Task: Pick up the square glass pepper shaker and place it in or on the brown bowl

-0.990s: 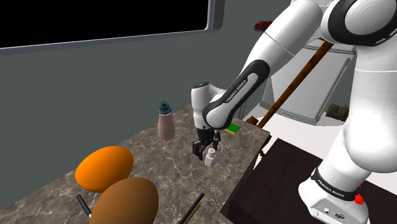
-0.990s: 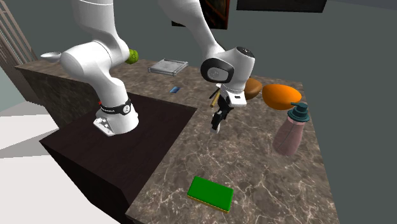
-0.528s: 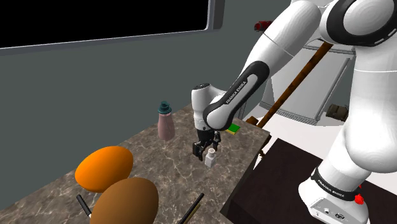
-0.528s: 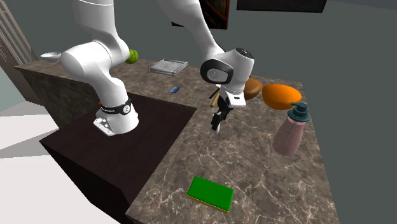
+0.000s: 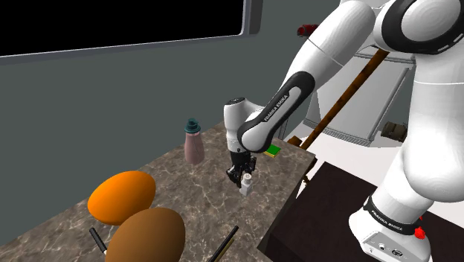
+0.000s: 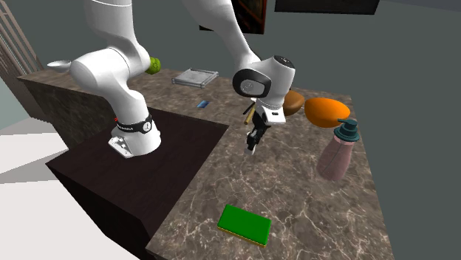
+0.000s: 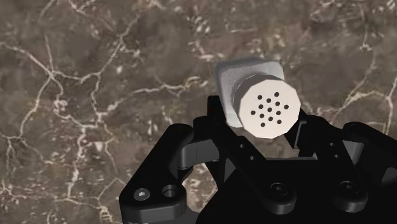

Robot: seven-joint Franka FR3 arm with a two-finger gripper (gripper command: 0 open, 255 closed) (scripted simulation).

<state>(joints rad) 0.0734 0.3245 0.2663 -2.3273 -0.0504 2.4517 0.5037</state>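
A small white square pepper shaker point(image 7: 261, 102) with a round, holed cap stands upright on the brown marble counter point(image 5: 186, 186), near its edge beside the dark stand. My black gripper point(image 7: 261, 130) reaches down over it, both fingers clasping its sides, shut on it. In the shoulder view the shaker point(image 5: 245, 184) pokes out below the gripper point(image 5: 242, 179), still low at the counter. The brown bowl point(image 5: 146, 234) sits at that view's lower left, next to an orange bowl point(image 5: 121, 195). Across the counter, the shaker point(image 6: 252, 146) and the brown bowl point(image 6: 295, 101) show in the second exterior view.
A pink soap bottle point(image 5: 193, 141) with a teal pump stands by the wall. A green sponge point(image 6: 245, 224) lies near the counter's corner. Dark sticks point(image 5: 223, 244) lie beside the brown bowl. The dark stand point(image 6: 140, 170) borders the counter edge.
The fingers stood apart around the shaker and have now closed on its sides. The arm and the shaker have hardly moved.
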